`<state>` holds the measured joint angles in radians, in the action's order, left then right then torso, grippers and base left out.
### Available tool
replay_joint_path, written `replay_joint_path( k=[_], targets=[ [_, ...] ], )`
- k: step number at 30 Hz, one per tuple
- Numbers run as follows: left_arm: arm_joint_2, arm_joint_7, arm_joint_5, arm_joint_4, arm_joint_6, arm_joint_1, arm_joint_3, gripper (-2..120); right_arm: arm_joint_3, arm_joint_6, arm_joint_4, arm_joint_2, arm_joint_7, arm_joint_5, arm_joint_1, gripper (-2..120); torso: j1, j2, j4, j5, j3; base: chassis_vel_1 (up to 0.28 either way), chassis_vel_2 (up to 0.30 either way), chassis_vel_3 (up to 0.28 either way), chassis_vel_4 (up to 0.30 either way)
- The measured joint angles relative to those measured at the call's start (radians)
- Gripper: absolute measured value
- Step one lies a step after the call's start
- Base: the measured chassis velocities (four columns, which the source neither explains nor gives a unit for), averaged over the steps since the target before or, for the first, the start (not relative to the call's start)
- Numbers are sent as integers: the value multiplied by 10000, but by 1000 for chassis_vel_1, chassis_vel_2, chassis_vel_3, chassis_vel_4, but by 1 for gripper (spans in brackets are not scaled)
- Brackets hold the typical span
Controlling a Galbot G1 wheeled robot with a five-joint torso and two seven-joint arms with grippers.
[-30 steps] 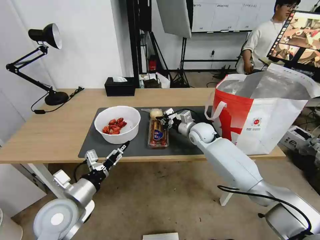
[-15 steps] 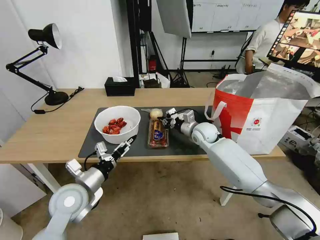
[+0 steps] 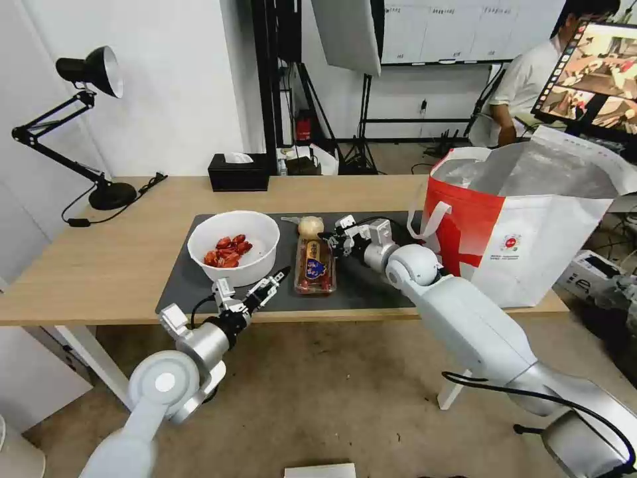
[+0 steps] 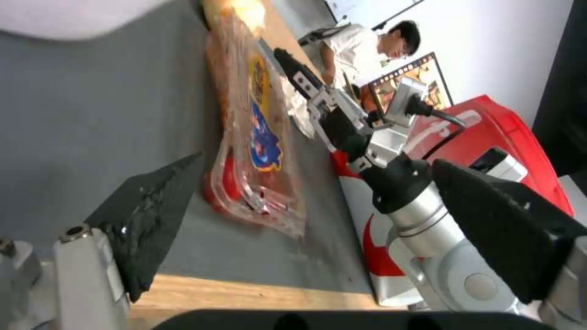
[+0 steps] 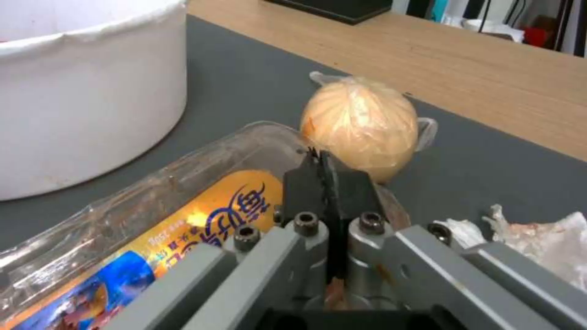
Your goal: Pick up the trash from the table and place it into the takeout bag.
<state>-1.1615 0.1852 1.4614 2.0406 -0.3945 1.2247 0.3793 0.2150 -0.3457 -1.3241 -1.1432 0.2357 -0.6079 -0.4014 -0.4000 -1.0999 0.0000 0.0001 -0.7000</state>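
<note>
On the table (image 3: 119,259) lies a dark mat (image 3: 371,285) with the trash. The white bowl (image 3: 233,247) holds red scraps. To its right lies the clear clamshell tray (image 3: 315,265), with the wrapped beige ball (image 3: 310,227) at its far end. My right gripper (image 3: 328,238) is shut, its tips (image 5: 322,160) over the tray's far end (image 5: 183,220) just short of the ball (image 5: 361,126). A crumpled tissue (image 5: 550,243) lies beside that wrist. My left gripper (image 3: 273,282) stands open at the mat's front edge, facing the tray's near end (image 4: 257,151). The takeout bag (image 3: 531,245) stands open at the right.
A black tissue box (image 3: 239,171) sits at the table's back edge and a desk lamp (image 3: 86,119) at the far left. A monitor (image 3: 594,73) rises behind the bag. The table's front edge runs just under my left gripper.
My left arm has lowered and moved right, from below the bowl to the mat's front edge near the tray. The right gripper has drifted slightly to the right.
</note>
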Motion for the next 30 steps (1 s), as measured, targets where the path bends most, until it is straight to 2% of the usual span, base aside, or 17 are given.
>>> replay_joint_path(
  k=[8,19,30],
  targets=[
    [-227,347,-27,-124,1,-256,-482,100,-42,-18,-107,58,-104,-60,-58,0,0,0,0,1,1,0,0,0,0],
    [-396,1250,-259,-566,-75,-977,-998,100,-100,-73,-434,322,-147,-279,-138,0,0,-1,0,0,0,0,0,0,0],
    [-439,1631,-535,-933,29,-1372,-1236,100,-171,-91,-564,362,-147,-281,-257,0,0,-1,0,-1,0,0,0,0,0]
  ],
)
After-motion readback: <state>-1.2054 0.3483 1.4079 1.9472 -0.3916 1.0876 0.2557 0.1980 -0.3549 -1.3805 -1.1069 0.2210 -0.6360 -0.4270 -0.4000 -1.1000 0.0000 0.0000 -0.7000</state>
